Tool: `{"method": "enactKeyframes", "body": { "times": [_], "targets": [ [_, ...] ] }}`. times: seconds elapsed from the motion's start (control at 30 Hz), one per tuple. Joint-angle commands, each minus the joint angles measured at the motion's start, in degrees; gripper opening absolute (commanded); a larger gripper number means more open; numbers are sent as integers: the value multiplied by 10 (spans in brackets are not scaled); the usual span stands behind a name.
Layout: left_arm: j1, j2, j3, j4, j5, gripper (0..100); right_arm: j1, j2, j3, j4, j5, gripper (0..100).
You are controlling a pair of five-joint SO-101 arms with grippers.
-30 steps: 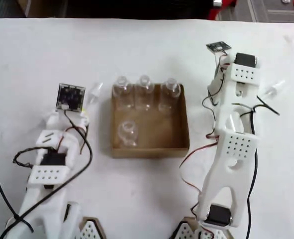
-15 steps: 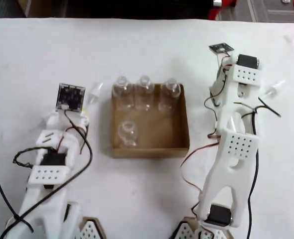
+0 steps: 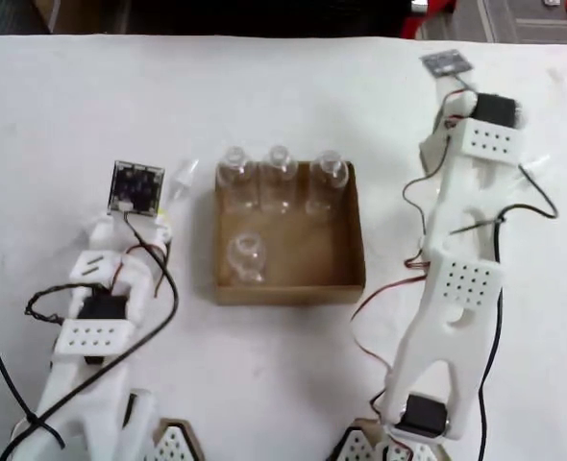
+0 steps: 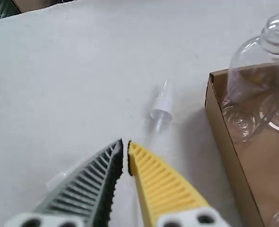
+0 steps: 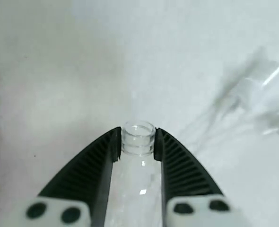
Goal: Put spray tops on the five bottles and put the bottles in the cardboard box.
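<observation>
The cardboard box (image 3: 351, 279) sits mid-table and holds clear bottles with open necks: three along its far wall (image 3: 278, 178) and one nearer the front (image 3: 245, 254). A clear spray top (image 3: 183, 178) lies on the table left of the box, just ahead of my left gripper (image 4: 125, 143), which is shut on nothing. In the left wrist view the same spray top (image 4: 161, 106) lies beside the box wall (image 4: 220, 123). My right gripper (image 5: 137, 136) is shut on the neck of a clear bottle (image 5: 138, 137). Blurred spray tops (image 5: 262, 106) lie on the table beyond it.
The left arm (image 3: 106, 298) rests left of the box and the right arm (image 3: 456, 279) stretches along the right side toward the far edge. A spray top (image 3: 538, 165) lies beside the right arm. The table is white.
The right arm has swung away from the box toward the far right of the table, still holding the bottle. The left arm and the box have not moved.
</observation>
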Motion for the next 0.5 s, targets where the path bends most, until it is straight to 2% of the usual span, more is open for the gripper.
{"method": "enactKeyframes", "body": {
  "times": [0.0, 0.27, 0.47],
  "targets": [
    [0, 0, -7, -15, -7, 24, 12, -88, -30, 16, 3, 37],
    [0, 0, -7, -15, -7, 24, 12, -266, -30, 16, -5, 37],
    [0, 0, -5, -15, -7, 24, 9, -387, 7, 16, -161, 38]
  ]
}}
